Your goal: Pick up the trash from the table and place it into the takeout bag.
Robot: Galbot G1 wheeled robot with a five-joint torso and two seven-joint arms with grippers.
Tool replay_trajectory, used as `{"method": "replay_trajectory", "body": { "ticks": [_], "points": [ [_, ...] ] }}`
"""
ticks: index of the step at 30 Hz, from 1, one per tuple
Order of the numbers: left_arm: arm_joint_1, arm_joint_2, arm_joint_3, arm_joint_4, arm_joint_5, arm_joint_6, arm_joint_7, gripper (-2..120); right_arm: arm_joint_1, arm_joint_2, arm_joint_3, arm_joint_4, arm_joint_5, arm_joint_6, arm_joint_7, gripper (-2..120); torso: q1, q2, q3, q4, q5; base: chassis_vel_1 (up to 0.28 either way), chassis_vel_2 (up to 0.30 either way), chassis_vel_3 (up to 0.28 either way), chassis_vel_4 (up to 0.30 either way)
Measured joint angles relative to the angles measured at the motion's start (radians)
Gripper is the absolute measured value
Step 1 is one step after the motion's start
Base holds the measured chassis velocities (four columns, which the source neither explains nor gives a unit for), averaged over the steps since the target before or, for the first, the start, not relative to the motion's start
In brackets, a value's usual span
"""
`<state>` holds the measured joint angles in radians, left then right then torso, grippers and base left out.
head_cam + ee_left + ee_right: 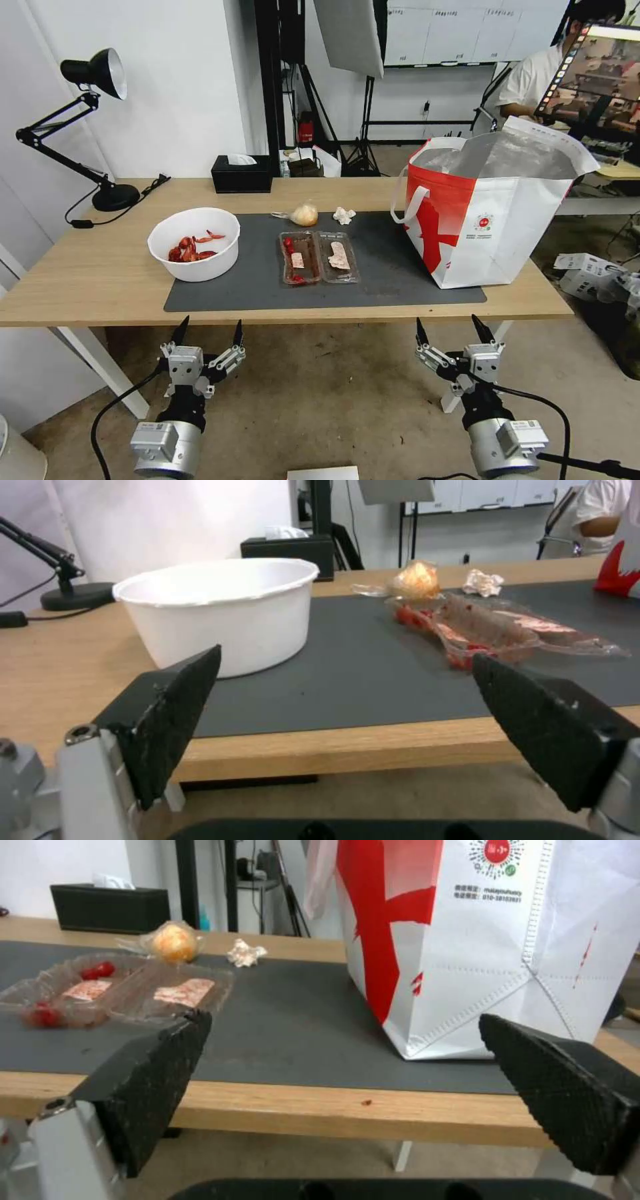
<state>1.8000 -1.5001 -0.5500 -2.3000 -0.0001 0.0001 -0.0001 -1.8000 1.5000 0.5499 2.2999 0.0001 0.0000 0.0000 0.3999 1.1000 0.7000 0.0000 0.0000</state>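
1. I see the table (100,280) carrying a grey mat (387,267).
2. Takeout bag (493,220) stands upright at the mat's right end, mouth open.
3. White bowl (194,243) of shells sits on the mat's left end.
4. Clear tray (319,257) lies mid-mat; small bag (303,215) and tissue (344,215) lie just beyond it.
5. Left gripper (208,331) and right gripper (448,329) are held in front of the near edge, fingers spread, empty.

Wood table (100,273), matt mat (387,260) (foil-lined bag (507,220))
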Motion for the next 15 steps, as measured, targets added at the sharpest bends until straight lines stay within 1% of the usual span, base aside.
{"method": "replay_trajectory", "body": {
  "ticks": [15],
  "points": [
    [0.0,0.0,0.0,0.0,0.0,0.0,0.0,100,0.0,0.0,0.0,0.0,0.0,0.0,0.0,100,0.0,0.0,0.0,0.0,0.0,0.0,0.0,0.0,0.0]
  ]
}}
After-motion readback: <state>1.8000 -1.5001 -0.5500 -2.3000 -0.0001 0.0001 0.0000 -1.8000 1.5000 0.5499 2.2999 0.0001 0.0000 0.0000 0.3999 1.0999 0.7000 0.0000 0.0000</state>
